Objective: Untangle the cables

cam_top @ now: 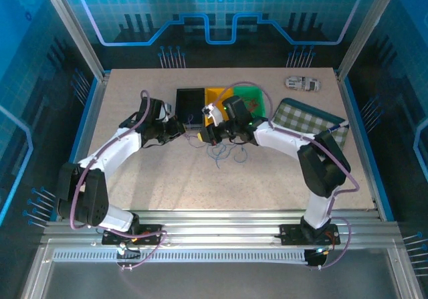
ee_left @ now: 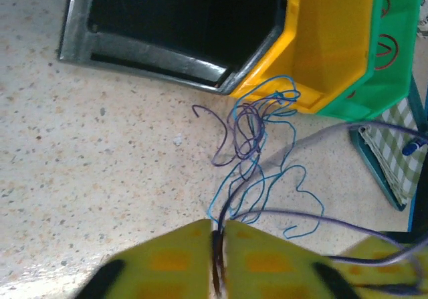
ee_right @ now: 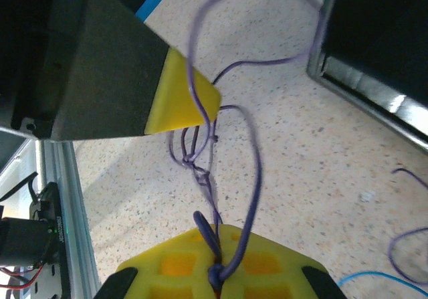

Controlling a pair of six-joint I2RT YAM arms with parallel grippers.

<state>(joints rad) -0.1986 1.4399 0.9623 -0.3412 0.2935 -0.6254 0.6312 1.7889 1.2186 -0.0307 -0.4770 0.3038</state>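
Blue and purple cables (ee_left: 257, 138) lie in a loose tangle on the desk (ee_left: 80, 152), just in front of the black bin (ee_left: 174, 18) and yellow bin (ee_left: 334, 38). The left claw (ee_left: 217, 262) is just starting to open, with purple strands between its tips; the right claw (ee_right: 217, 275) is closed on a purple strand below a knot (ee_right: 200, 172). Judging by this, separation is underway; the next move calls for slow pulls in opposite directions.
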